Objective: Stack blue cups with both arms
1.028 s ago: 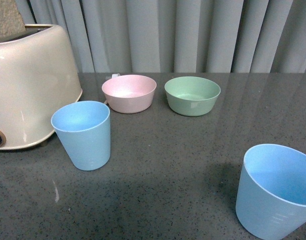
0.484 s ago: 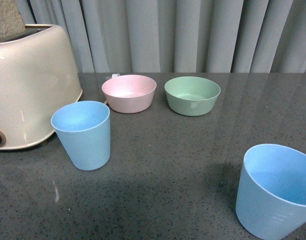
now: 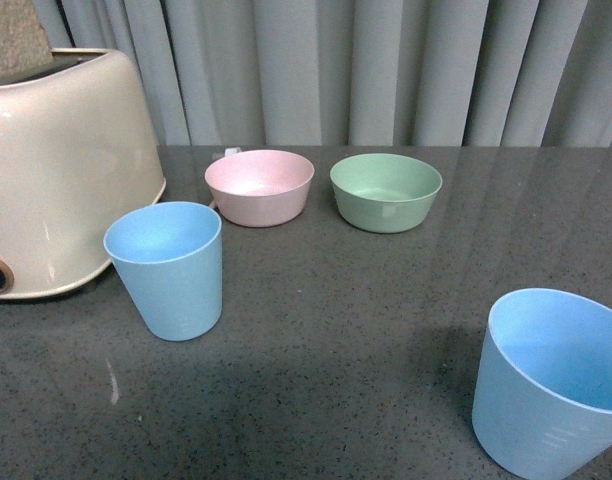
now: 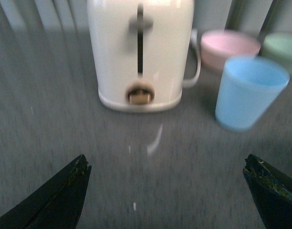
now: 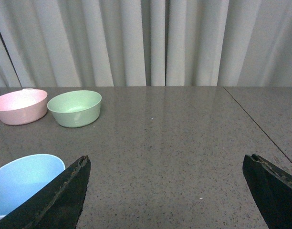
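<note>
We are judging this as the opening step: the two cups are standing well apart and neither is grasped. The table is filling the lower part of the front frame, with the toaster at upper left. The near cup is standing upright in the lower right corner, cut off by the frame edge. The far cup is standing upright at left centre, just beside the toaster. The pink bowl and green bowl are sitting side by side at upper centre.

The left gripper is holding its jaws wide apart and empty, facing the toaster and far cup in a blurred view. The right gripper is spread and empty too, with the near cup beside one jaw.

Next, we are expecting each arm to close on its own cup, clamp one wall, lift it, and seat one cup squarely in the other.
</note>
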Tool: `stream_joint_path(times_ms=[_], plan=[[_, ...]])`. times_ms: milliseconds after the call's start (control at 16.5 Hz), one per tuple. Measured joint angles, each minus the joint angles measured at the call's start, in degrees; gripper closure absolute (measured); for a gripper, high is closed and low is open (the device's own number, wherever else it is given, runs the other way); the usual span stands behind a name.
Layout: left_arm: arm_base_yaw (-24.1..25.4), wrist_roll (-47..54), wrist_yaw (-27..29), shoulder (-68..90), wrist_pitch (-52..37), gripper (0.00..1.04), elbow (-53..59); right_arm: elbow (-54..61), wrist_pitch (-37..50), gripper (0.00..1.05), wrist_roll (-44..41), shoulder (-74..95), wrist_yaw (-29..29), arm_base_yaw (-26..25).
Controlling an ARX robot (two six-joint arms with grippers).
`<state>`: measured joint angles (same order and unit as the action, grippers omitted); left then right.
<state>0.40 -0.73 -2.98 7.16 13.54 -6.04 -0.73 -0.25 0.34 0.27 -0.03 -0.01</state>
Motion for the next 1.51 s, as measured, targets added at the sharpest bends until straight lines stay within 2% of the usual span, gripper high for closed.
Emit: stream_joint_path(times_ms=[60, 181, 423, 484, 544, 665, 968, 1210, 1512], plan=[[-0.6, -0.4, 0.7, 3.7, 2.8, 0.07, -2.6, 0.0, 0.0, 0.07, 0.0, 0.0, 0.0, 0.0], [-3.0, -0.8, 1.7, 4.7, 2.9, 0.07, -5.8, 0.0, -0.1, 0.07, 0.0, 0.0, 0.0, 0.0], [-10.1, -0.4, 5.6, 7.9, -2.8, 0.07, -12.2, 0.0, 0.0, 0.07, 0.0, 0.0, 0.0, 0.0], [-11.9, -0.3, 5.1, 12.6, -6.5, 0.07, -13.5, 0.0, 0.0, 0.07, 0.0, 0.0, 0.0, 0.0], [-12.8, 3.6, -0.3, 28.8, -17.4, 0.07, -19.6, 0.0, 0.0, 0.07, 0.0, 0.0, 0.0, 0.0], [-11.6, 7.1, -5.2, 40.7, -21.0, 0.07, -26.9, 0.0, 0.0, 0.07, 0.0, 0.0, 0.0, 0.0], [-14.8, 19.7, -19.8, 59.5, -7.7, 0.07, -37.7, 0.0, 0.0, 0.07, 0.0, 0.0, 0.0, 0.0], [-14.5, 33.4, -20.5, 67.8, -3.6, 0.07, -40.6, 0.0, 0.0, 0.07, 0.0, 0.0, 0.0, 0.0], [-14.2, 43.0, -20.6, 71.9, -2.4, 0.07, -42.4, 0.0, 0.0, 0.07, 0.0, 0.0, 0.0, 0.0]])
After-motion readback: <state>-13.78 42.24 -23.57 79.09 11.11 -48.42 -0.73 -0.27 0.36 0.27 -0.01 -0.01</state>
